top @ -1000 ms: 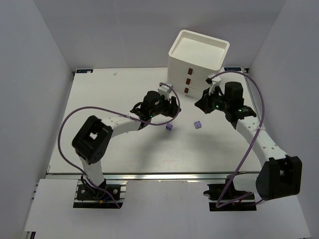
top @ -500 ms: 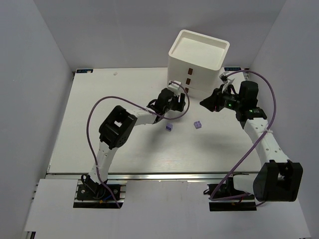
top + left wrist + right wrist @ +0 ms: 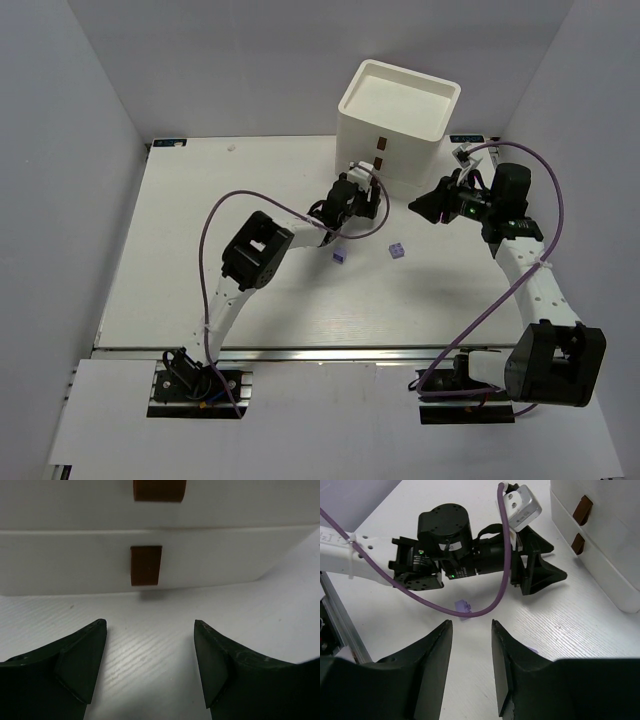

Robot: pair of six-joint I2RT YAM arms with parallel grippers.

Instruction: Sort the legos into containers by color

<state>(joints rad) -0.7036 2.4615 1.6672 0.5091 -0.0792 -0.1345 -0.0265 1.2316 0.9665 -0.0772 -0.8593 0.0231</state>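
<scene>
**Top External View Compared With the Two Wrist Views: Both Hands Empty Near the Drawer Unit**

Top external view is showing the whole layout. The white drawer unit (image 3: 400, 100) is standing at the far edge of the surface (image 3: 200, 220). Two pale purple legos (image 3: 339, 257) are lying apart from each other in the open, in front of the unit and between the two arms. The left hand (image 3: 368, 195) is pointing at the unit's front, close to it. The right hand (image 3: 422, 208) is hovering to the right of the unit and pointing left.

Left wrist view is adding what the overhead view is hiding. The fingers (image 3: 80, 665) are standing wide apart with only bare surface between them. The brown handle (image 3: 146, 565) of the lowest drawer (image 3: 65, 560) is facing the gap, and a second handle (image 3: 159, 489) is showing above it. Both drawer fronts are sitting flush.

Right wrist view is showing its own jaws partly apart and gripping nothing. It is looking across at the left arm and its purple cable (image 3: 508, 555). One lego is lying beside that cable, and the other is peeking out from behind the hand itself.

Small stickers (image 3: 165, 143) at the far corners of the surface are too small to read.
</scene>
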